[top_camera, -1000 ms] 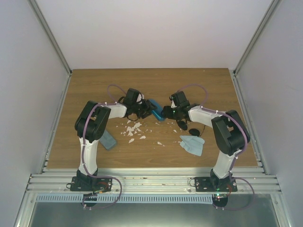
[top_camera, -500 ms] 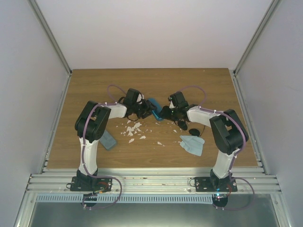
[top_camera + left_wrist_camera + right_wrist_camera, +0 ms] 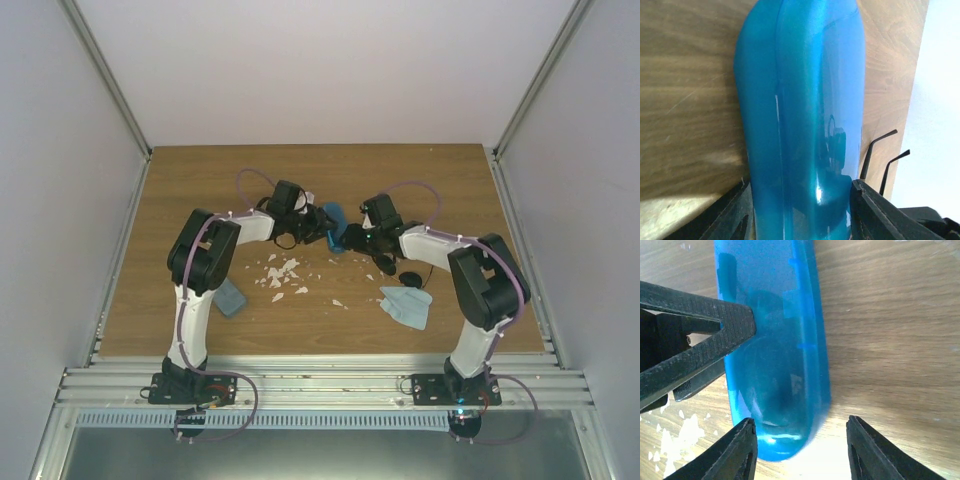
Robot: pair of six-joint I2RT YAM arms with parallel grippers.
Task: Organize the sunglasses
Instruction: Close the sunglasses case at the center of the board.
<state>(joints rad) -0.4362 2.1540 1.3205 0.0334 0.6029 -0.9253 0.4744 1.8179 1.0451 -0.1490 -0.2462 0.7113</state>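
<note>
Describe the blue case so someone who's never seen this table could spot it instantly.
Find the middle of the wooden table, where both arms' fingers meet. The blue case sits between them: a glossy, bright-blue oval, unlike the dull grey-blue case and pale cloth lying nearer the arm bases.

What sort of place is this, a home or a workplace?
Most likely a robot test cell in a laboratory: a left arm and a right arm bolted to a metal rail, with bare white walls enclosing a wooden table.
</note>
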